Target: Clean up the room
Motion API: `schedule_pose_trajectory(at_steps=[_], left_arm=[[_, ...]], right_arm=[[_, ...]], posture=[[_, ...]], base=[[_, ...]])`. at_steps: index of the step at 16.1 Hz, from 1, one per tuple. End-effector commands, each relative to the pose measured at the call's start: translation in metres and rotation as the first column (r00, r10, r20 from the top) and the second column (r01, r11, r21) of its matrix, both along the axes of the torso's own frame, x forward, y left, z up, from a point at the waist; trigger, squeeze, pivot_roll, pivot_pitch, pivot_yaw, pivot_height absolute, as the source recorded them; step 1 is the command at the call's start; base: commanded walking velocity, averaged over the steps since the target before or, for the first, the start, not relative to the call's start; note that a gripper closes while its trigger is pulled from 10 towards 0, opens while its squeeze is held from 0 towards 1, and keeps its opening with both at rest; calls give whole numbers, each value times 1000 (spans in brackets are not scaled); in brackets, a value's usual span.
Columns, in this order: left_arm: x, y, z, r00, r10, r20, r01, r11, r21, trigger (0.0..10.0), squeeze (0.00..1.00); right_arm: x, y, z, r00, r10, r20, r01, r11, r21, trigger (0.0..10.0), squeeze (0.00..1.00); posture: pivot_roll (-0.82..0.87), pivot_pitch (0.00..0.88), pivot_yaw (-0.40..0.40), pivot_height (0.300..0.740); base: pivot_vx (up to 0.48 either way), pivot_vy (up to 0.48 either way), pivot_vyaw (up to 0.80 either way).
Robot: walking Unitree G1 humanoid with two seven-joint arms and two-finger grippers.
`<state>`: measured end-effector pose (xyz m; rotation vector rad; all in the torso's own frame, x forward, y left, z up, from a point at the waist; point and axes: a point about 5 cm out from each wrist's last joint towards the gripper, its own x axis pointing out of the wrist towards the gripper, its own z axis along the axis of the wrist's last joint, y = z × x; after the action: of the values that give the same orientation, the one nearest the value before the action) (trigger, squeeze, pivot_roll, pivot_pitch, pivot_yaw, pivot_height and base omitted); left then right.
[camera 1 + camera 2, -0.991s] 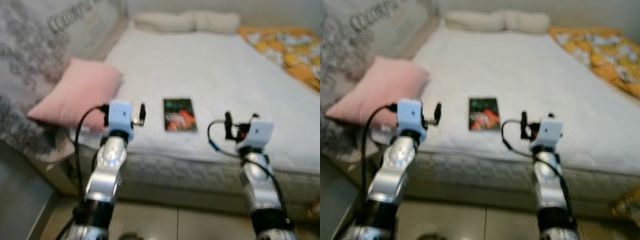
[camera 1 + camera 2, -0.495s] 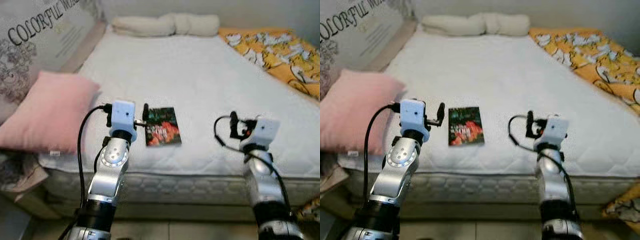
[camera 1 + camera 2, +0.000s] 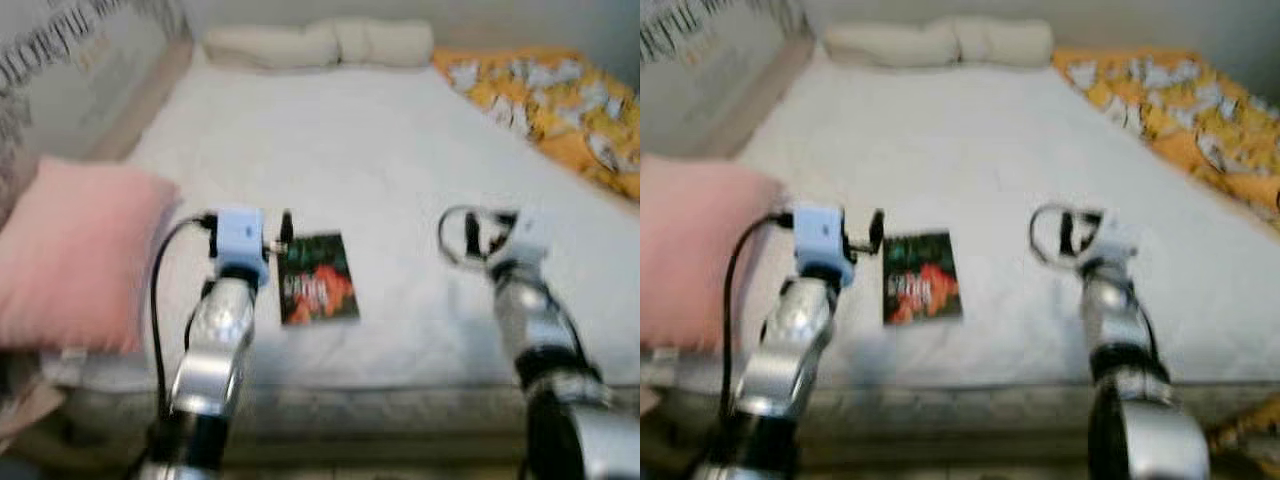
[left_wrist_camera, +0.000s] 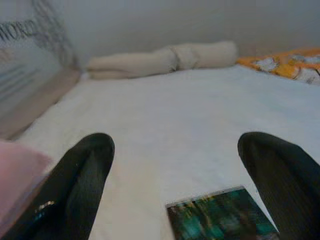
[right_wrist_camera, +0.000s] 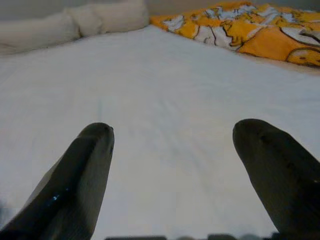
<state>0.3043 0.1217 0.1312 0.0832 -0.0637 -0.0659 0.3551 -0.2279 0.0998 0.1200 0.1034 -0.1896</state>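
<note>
While its fingers stand spread and empty, the left end effector (image 4: 175, 200) hovers over the white bed (image 3: 380, 150), just beside the dark book (image 3: 318, 278) with a red-and-green cover; its title is too blurred to read. Right of the book, the right end effector (image 5: 175, 170) also gapes empty. A pink pillow (image 3: 70, 250) lies left of the book.

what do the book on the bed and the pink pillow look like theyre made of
The book looks like a paperback: thin and flat on the mattress, with a dark printed cover that seems slightly glossy, though blur leaves the finish unsure. The pink pillow looks like soft matte fabric over stuffing: rounded, puffy edges and no shine.
</note>
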Motion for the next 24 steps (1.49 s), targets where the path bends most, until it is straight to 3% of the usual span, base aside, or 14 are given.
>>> schedule_pose_trajectory(at_steps=[1, 2, 4, 8, 9, 11, 14, 17, 21, 24], left_arm=[[-3, 12, 2, 999, 35, 8, -35, 999, 4, 10000, 0], [-8, 16, 3, 999, 45, 0, -45, 999, 8, 10000, 0], [-15, 21, 4, 999, 54, -4, -54, 998, 22, 10000, 0], [-42, 38, 17, 997, 72, 4, -72, 994, 86, 10000, 0], [-55, 49, 23, 996, 89, 7, -89, 987, 132, 10000, 0], [-68, 59, 30, 991, 132, 1, -131, 980, 151, 10000, 0], [-86, 67, 36, 987, 157, -27, -150, 974, 172, 10000, 0], [-93, 69, 37, 985, 166, -43, -156, 971, 180, 10000, 0], [-91, 65, 35, 985, 162, -65, -149, 975, 168, 10000, 0], [-85, 63, 35, 985, 159, -59, -148, 976, 160, 10000, 0]], right_arm=[[6, 11, 1, 1000, 20, -14, -19, 996, 86, 10000, 0], [10, 17, -2, 998, 50, -39, -42, 981, 190, 10000, 0], [14, 28, -2, 992, 118, -45, -104, 965, 242, 10000, 0], [15, 54, -10, 983, 164, -77, -122, 913, 389, 10000, 0], [16, 66, -12, 982, 174, -75, -125, 891, 437, 10000, 0], [12, 84, -20, 969, 225, -98, -148, 854, 498, 10000, 0], [7, 97, -30, 967, 223, -125, -113, 813, 572, 10000, 0], [8, 98, -27, 976, 167, -143, -82, 879, 469, 10000, 0], [-2, 105, -43, 967, 152, -205, -42, 888, 459, 10000, 0], [-3, 101, -42, 974, 107, -200, -22, 922, 386, 10000, 0]], posture=[[86, 12, -17, 736], [109, 38, -14, 736], [140, 66, -12, 736], [261, 190, 2, 736], [311, 230, 6, 736], [357, 262, 4, 736], [408, 298, 13, 736], [410, 297, -2, 736], [384, 278, -19, 736], [369, 263, -30, 736]], base=[[480, 0, 0], [0, 0, 0], [0, 0, 0], [0, 0, 0], [0, 0, 0], [0, 0, 0], [0, 0, 0], [0, 0, 0], [0, 0, 0], [0, 0, 0]])
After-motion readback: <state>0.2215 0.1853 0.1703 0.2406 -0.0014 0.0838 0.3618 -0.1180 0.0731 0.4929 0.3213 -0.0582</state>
